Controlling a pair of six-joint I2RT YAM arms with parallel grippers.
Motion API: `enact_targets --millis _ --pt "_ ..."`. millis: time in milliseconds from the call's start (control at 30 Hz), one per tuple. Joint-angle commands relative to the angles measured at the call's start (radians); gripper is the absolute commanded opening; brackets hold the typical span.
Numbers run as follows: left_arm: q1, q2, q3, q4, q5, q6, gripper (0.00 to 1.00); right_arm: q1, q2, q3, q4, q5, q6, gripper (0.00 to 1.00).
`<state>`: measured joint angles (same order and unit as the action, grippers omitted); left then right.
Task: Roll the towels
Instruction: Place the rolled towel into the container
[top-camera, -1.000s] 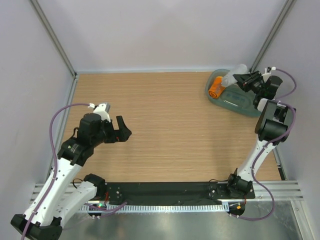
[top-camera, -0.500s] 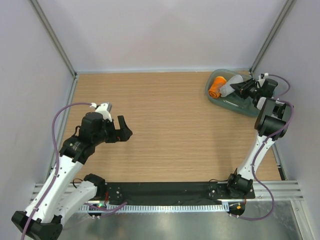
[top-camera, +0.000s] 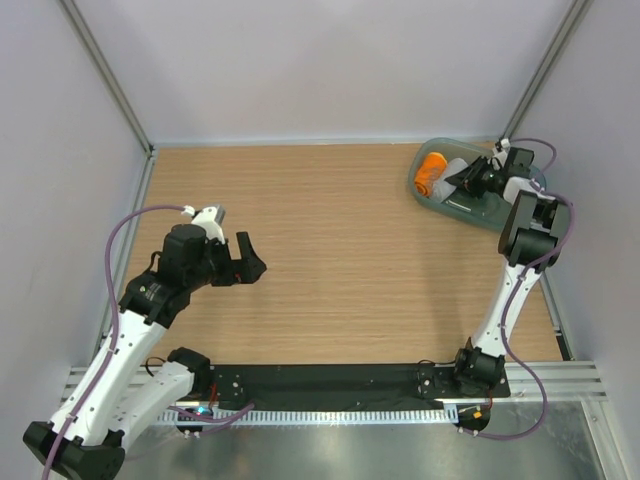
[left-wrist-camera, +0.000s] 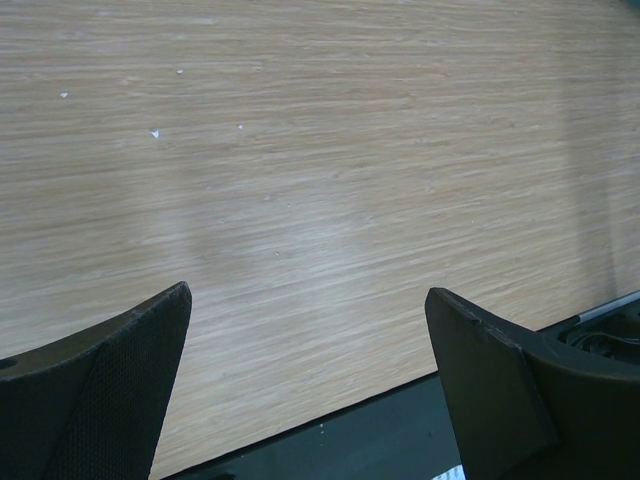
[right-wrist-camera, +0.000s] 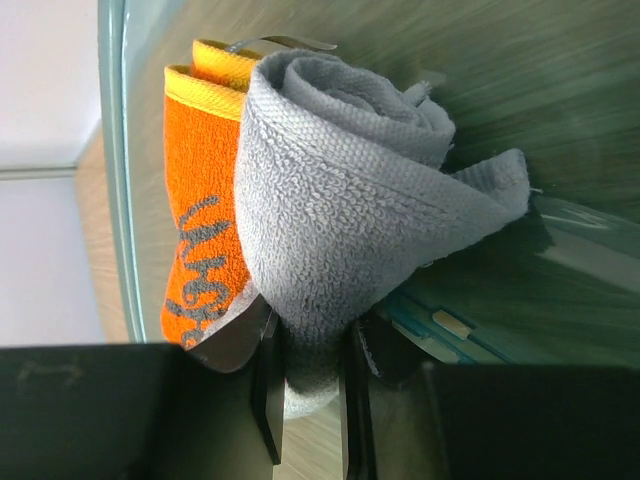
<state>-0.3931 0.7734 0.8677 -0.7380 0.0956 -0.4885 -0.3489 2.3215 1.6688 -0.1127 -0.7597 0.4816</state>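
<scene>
The tabletop (top-camera: 340, 250) was a light board with a fine wood grain running left to right, closed in by pale wall panels on its far, left and right sides. A translucent blue-green plastic tub (top-camera: 472, 213) lay directly on it in the far right corner, with its long side angled across that corner. In the right wrist view, a narrow strip of wood showed just beside the tub's outer wall. Well apart from the tub, on the left half, a few tiny white specks (left-wrist-camera: 155, 133) dotted the wood. A black mounting plate (top-camera: 330, 380) ran along the near edge, opposite the tub.
</scene>
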Motion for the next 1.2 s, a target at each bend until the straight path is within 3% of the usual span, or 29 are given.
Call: enact_targets --millis 0,200,233,300,333,433,800,1033,1167 --pt "0.000 -0.003 0.013 0.020 0.021 0.021 1.00 0.021 0.026 0.035 -0.163 0.098 -0.126 0.01" --pt "0.000 -0.002 0.013 0.019 0.020 0.021 1.00 0.025 0.021 0.078 -0.249 0.193 -0.158 0.14" --pt "0.000 -0.002 0.014 0.020 0.021 0.021 1.00 0.027 0.022 0.092 -0.264 0.238 -0.164 0.26" --pt "0.000 -0.003 0.014 0.020 0.019 0.019 1.00 0.025 0.016 0.106 -0.298 0.273 -0.166 0.36" --pt "0.000 -0.002 0.014 0.020 0.018 0.019 1.00 0.025 0.015 0.109 -0.312 0.319 -0.167 0.49" --pt "0.000 -0.006 0.014 0.017 0.015 0.021 1.00 0.025 0.003 0.115 -0.346 0.393 -0.161 0.58" --pt "0.000 0.001 0.014 0.017 0.010 0.021 1.00 0.025 -0.048 0.203 -0.482 0.460 -0.117 0.71" --pt "0.002 0.004 0.014 0.015 0.004 0.019 1.00 0.025 -0.086 0.262 -0.588 0.526 -0.077 0.90" --pt "0.003 0.009 0.014 0.017 0.004 0.019 1.00 0.025 -0.099 0.304 -0.647 0.574 -0.075 0.94"
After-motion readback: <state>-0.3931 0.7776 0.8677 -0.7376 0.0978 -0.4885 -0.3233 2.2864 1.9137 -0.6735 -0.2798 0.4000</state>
